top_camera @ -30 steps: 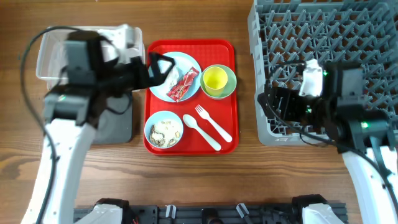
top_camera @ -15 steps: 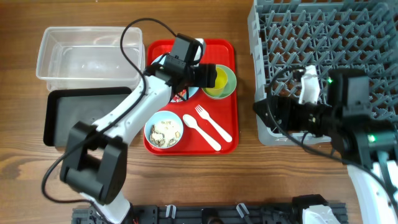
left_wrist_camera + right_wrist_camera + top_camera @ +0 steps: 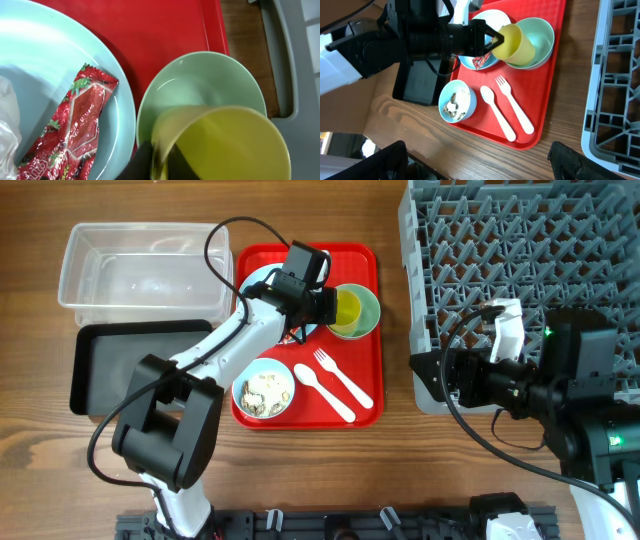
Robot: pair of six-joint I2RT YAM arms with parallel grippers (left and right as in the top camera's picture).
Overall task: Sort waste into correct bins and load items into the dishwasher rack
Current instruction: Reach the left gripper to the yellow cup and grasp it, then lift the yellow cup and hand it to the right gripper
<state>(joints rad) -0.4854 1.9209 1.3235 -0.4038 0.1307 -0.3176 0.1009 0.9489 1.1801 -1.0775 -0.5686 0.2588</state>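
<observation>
My left gripper [image 3: 328, 304] is shut on the near rim of the small yellow-green cup [image 3: 235, 145], which stands tilted inside the light green bowl [image 3: 200, 82] on the red tray [image 3: 360, 405]. Beside it, the pale blue plate [image 3: 45, 65] holds the red snack wrapper [image 3: 70, 125] and a white tissue [image 3: 6, 120]. The pale blue bowl [image 3: 264, 391] holds beige food scraps. A white fork [image 3: 343, 377] and spoon [image 3: 325, 392] lie on the tray. My right gripper [image 3: 482, 167] hovers open above the table by the grey dishwasher rack [image 3: 530, 250].
The clear tub [image 3: 140, 265] and the black tray [image 3: 120, 365] sit left of the red tray. My left arm stretches from the front edge across the tray's left side. The rack's near left corner [image 3: 615, 105] lies under my right wrist.
My left arm swung from over the bins to the red tray and its jaws closed on the cup's rim. The right arm shifted slightly and stays open.
</observation>
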